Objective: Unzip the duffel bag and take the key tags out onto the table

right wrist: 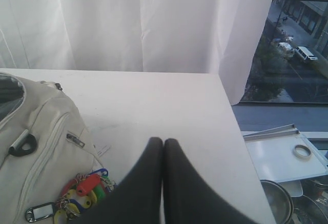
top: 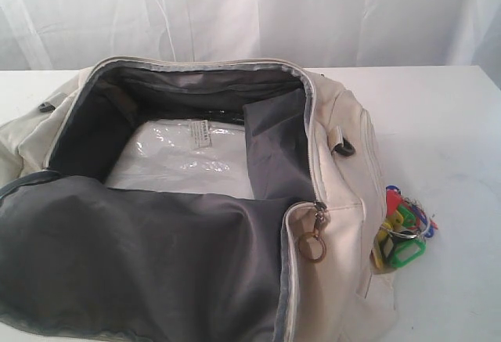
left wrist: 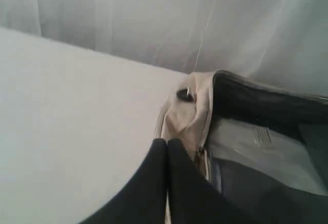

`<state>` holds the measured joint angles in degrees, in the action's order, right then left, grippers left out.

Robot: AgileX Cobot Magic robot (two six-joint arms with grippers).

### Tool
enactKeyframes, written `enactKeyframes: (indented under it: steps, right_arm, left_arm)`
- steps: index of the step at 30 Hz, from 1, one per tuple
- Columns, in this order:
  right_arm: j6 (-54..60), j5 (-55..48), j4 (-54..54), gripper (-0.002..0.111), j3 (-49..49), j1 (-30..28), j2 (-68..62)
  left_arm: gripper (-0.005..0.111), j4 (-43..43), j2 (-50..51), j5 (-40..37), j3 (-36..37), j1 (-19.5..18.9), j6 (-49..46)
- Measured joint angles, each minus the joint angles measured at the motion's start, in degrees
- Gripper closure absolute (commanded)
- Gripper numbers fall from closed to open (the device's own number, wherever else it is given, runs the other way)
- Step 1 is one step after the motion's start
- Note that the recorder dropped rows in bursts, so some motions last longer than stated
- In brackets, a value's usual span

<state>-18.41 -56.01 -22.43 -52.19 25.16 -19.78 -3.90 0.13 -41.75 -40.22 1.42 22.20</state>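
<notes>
- Exterior view has the table (top: 454,123) carrying everything. The right wrist view shows its edge with a drop beyond, so a hard sweep toward 3 o'clock could send small things off.
- The duffel bag (top: 337,162) lies unzipped, with its grey lining folded out toward 6 o'clock. The limp cloth could catch an arm, and the dragged bag would shove whatever leans on it.
- A plastic-wrapped packet (top: 180,158) fills the bag's middle. Reaching in again would likely disturb it for nothing.
- The left gripper (left wrist: 167,141) has its tips pressed together and holds nothing. It is held up well short of the bag's 9 o'clock end, not touching it. It could snag the zipper there if it moved in.
- The right gripper (right wrist: 163,140) is likewise pinched together and empty, held high and back from the tags. Coming down on them like this, it would push them rather than grasp them.
- The key tags (top: 403,228) lie on the table at the bag's 4 o'clock, touching its cream side. The task looks essentially done, but any nudge of the bag could shift them.
- The brass ring pull (top: 312,246), at 5 o'clock of the opening, could be mistaken for the tags' rings.
</notes>
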Motion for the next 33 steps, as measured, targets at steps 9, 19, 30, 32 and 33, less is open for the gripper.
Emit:
enactKeyframes:
  steps: [9,19,30,32,33]
  right_arm:
    - [0.0,0.0,0.0,0.108,0.0,0.0,0.0]
    - [0.0,0.0,0.0,0.108,0.0,0.0,0.0]
    - [0.0,0.0,0.0,0.108,0.0,0.0,0.0]
    - [0.0,0.0,0.0,0.108,0.0,0.0,0.0]
    - [0.0,0.0,0.0,0.108,0.0,0.0,0.0]
  left_arm:
    - [0.107,0.5,0.3,29.7,23.8,0.0,-14.4]
    - [0.107,0.5,0.1,28.9,39.9,0.0,-15.1]
    - [0.107,0.7,0.1,30.2,40.0,0.0,-16.8]
    - [0.107,0.7,0.1,30.3,40.0,0.0,-16.8]
    - [0.107,0.7,0.1,30.3,40.0,0.0,-16.8]
